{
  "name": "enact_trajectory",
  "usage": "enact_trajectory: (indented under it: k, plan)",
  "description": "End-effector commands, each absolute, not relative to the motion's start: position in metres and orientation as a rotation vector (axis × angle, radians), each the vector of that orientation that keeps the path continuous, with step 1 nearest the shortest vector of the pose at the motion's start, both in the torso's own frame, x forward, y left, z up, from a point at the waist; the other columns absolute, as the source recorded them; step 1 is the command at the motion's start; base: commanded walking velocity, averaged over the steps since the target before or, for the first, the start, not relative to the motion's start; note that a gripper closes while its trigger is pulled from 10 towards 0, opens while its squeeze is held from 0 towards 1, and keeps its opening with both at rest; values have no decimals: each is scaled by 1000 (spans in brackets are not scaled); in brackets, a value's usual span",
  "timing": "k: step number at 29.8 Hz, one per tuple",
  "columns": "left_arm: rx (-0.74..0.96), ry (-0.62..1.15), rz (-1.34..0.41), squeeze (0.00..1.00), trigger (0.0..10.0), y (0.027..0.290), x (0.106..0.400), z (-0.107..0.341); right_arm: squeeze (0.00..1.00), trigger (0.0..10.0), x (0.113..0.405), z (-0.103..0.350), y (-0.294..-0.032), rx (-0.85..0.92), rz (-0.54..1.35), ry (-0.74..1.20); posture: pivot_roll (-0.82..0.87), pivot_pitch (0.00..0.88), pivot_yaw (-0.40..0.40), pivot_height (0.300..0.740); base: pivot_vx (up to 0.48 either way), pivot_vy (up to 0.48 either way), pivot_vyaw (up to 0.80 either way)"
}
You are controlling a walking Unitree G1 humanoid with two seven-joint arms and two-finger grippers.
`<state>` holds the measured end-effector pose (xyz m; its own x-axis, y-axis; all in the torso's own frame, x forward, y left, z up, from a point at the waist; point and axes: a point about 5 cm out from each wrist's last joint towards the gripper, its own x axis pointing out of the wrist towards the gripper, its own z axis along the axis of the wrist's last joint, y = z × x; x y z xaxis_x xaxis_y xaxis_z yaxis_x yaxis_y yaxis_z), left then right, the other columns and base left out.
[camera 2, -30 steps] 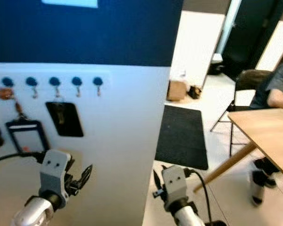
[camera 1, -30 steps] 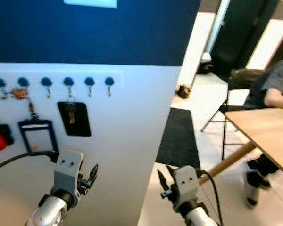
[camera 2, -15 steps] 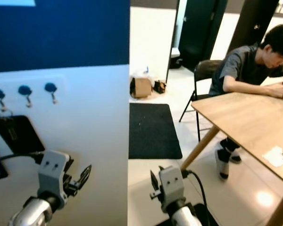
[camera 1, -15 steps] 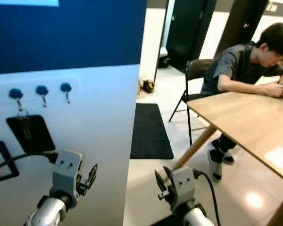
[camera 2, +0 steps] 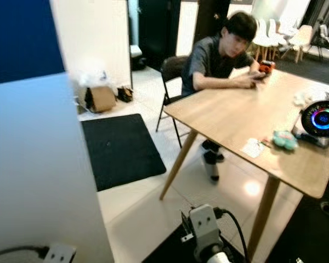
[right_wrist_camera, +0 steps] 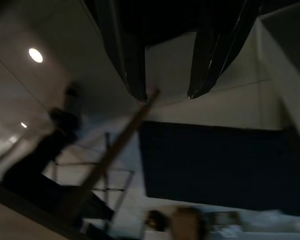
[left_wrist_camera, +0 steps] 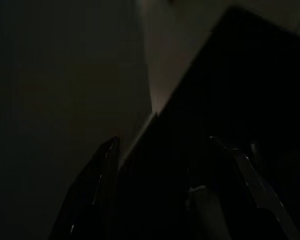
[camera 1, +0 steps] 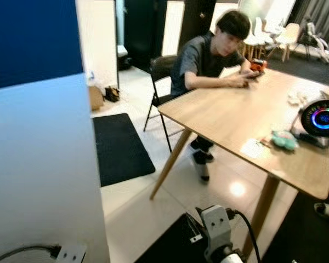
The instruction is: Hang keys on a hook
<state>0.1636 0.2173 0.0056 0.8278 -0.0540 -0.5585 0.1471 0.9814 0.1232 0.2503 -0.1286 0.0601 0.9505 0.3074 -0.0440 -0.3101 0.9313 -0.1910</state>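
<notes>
Both tools hung low and empty: the right tool (right_wrist_camera: 167, 95) narrowly parted, the left tool (left_wrist_camera: 172, 165) wide, near the white panel.

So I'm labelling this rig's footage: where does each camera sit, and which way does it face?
Left eye view: on the head, looking down at a wooden table, a seated person and a black mat; the right gripper shows low.
Right eye view: beside it, same scene, same table, person and mat.
Left wrist view: on the left wrist, along the left gripper, fingers apart, very dark.
Right wrist view: on the right wrist, along its parted fingers toward the mat, blurred.
</notes>
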Motion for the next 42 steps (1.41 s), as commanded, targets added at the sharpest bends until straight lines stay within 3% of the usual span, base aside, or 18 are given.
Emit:
enact_trajectory:
  k: [1,33,42]
  plan:
    - [163,604,-110,0,10000,212,158,-3,0,10000,247,55,-131,-204,313,31,133,121,-28,740,0,0,-800]
    - [171,519,-101,0,10000,213,173,-8,0,10000,254,57,-127,-208,312,-1,131,106,-29,740,0,0,-800]
    - [160,454,-96,0,10000,211,182,3,0,10000,258,65,-124,-233,325,-46,122,101,-34,740,0,0,-108]
